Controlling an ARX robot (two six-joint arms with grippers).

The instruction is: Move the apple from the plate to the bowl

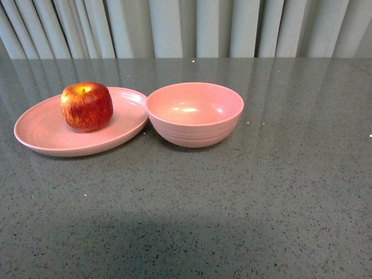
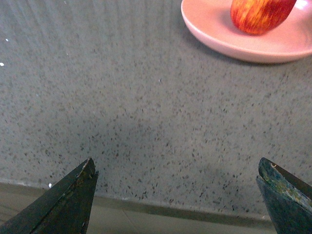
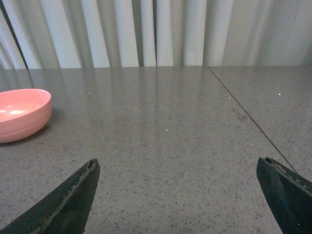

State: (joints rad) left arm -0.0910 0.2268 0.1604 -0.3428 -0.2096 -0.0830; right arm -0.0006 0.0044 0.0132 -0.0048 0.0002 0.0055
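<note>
Fingers (image 2: 68,204) of the left gripper (image 2: 176,162) stand wide apart with nothing between them, and the right gripper (image 3: 178,162) is spread just as wide and just as empty. Neither arm shows in the front view, so both hang back near the robot's side of the table (image 1: 244,203).

On the left of the front view, the apple (image 1: 87,106) sits upright on the plate (image 1: 40,132), stem up, a little behind the plate's middle. It is nearly round, so it has no long axis to line up with, and a grasp across its sides from above looks as good from any direction. The bowl (image 1: 195,131) stands just to the right of the plate and holds nothing. Their rims look to be touching, though the front view does not settle whether a sliver of gap remains.

The left arm is the nearer one. Its wrist camera sees the apple and the plate's near rim ahead of the open fingers and off to one side, well apart from them, with only speckled tabletop between. The right wrist camera catches just the bowl at the edge of its picture and no apple at all.

Little stands in the way, by my judgement. The plate's raised rim is low, and the bowl's wall is the one thing to clear, since it rises higher than the plate right beside it. Pale curtains (image 1: 174,29) hang behind the table, far from the work.
</note>
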